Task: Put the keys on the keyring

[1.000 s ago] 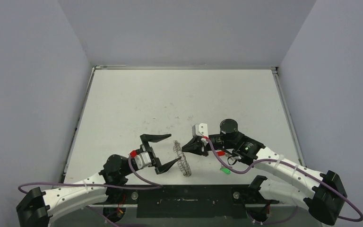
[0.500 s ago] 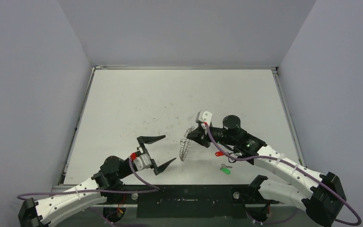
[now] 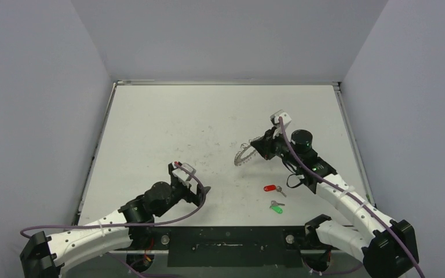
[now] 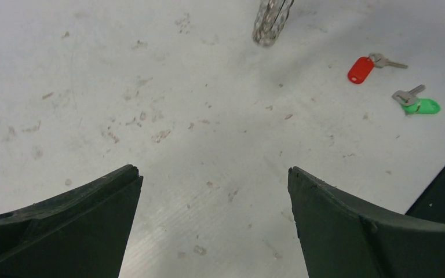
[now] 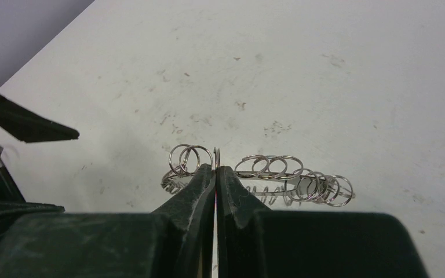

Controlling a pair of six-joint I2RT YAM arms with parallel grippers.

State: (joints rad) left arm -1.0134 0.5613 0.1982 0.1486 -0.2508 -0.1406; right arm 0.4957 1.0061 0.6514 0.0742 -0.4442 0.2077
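Note:
My right gripper (image 3: 261, 147) is shut on the keyring (image 3: 245, 154), a flat silver ring fringed with small wire loops. It holds the ring above the table. In the right wrist view the jaws pinch one loop of the keyring (image 5: 278, 176). The red-tagged key (image 3: 272, 188) and the green-tagged key (image 3: 276, 208) lie on the table below it, near the front edge. Both show in the left wrist view, red (image 4: 361, 68) and green (image 4: 418, 103). My left gripper (image 3: 191, 184) is open and empty, low over the table at the front left.
The white table (image 3: 168, 127) is speckled with small marks and walled by grey panels on three sides. The black front rail (image 3: 226, 246) runs along the near edge, close to the green key.
My right gripper has carried the keyring back and to the right, turning it flatter. My left gripper has pulled back from the ring and turned downward. The keys have not moved.

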